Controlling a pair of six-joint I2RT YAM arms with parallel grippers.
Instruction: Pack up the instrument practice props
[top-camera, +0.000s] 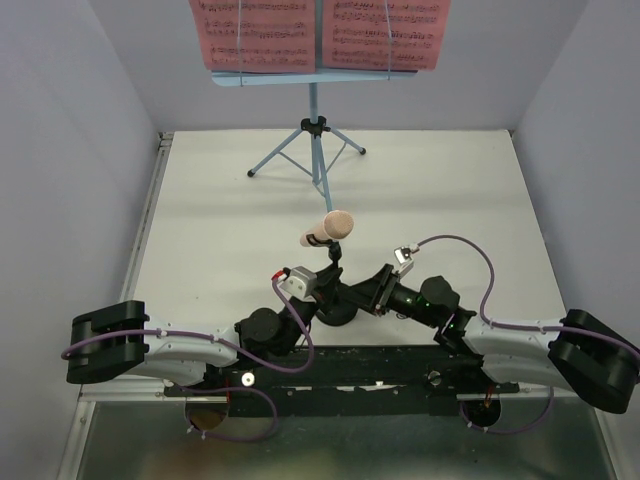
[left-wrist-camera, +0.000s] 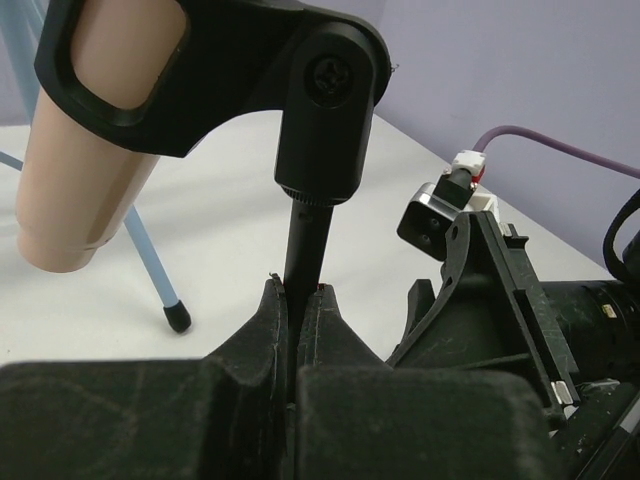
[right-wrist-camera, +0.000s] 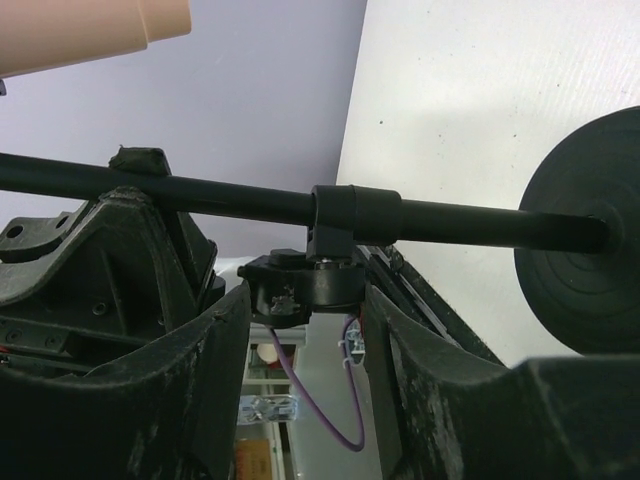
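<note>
While the overhead view only shows both arms crowding the black mic stand (left-wrist-camera: 322, 120) near the counter's (top-camera: 450, 200) front edge, your left wrist view shows the left jaws pinched shut on its pole, with the pink microphone (left-wrist-camera: 90, 170) clipped above. Your right wrist view shows the right jaws partly open and holding nothing, the pole crossing just beyond them.

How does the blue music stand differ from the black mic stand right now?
The music stand is light blue and three-legged; the mic stand is black and round-based. The music stand carries two pink pages; the mic stand holds the toy microphone. The music stand stands free at the far side; the mic stand's pole is clamped by the left gripper. Both stand upright on the table.
</note>
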